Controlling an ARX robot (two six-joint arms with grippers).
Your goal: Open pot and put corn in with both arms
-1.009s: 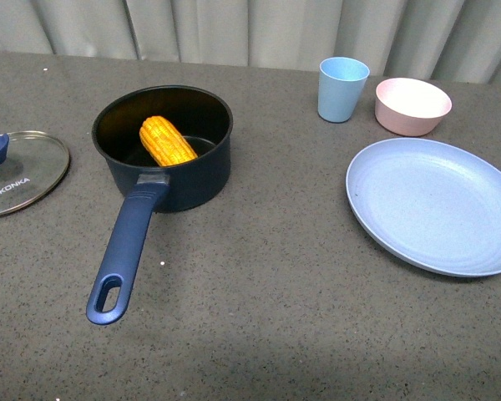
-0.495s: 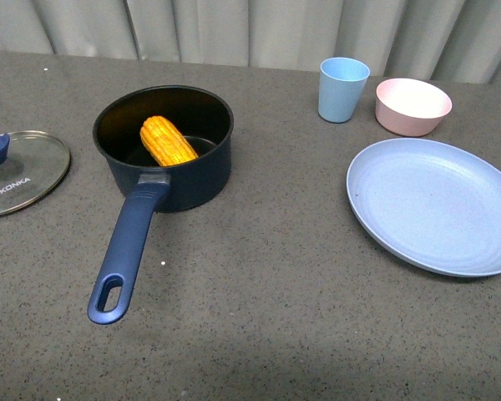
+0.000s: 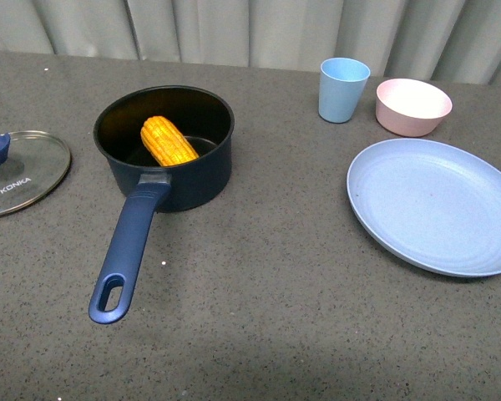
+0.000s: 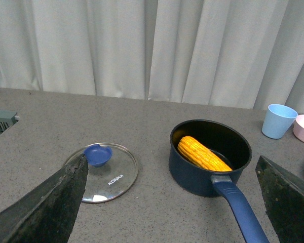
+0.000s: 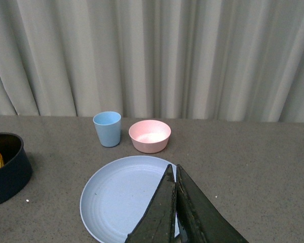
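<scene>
Dark navy saucepan (image 3: 164, 149), uncovered, left of centre on grey speckled countertop (image 3: 259, 284); yellow-orange corn cob (image 3: 169, 140) inside. Glass metal-rimmed lid (image 3: 21, 173) flat at far left edge. Bare counter nearer. Rightward: light blue cup (image 3: 342, 89), pink bowl (image 3: 412, 106), pale blue plate (image 3: 434, 205). Left gripper (image 4: 172, 202) spread wide, empty, set back from the saucepan. Right gripper (image 5: 175, 212) closed, empty, over plate.

You're looking at the dark navy saucepan with its black interior (image 3: 164, 149), sitting upright and uncovered on the grey speckled tabletop, long blue handle (image 3: 127, 251) with the slot hole angling toward you and slightly left. The yellow-orange corn cob (image 3: 169, 140) lies inside, tilted, one end propped against the pot's wall. The metal-rimmed glass "KONKA" lid with its blue knob (image 3: 21, 173) lies flat on the table left of the pot, apart from it.
</scene>
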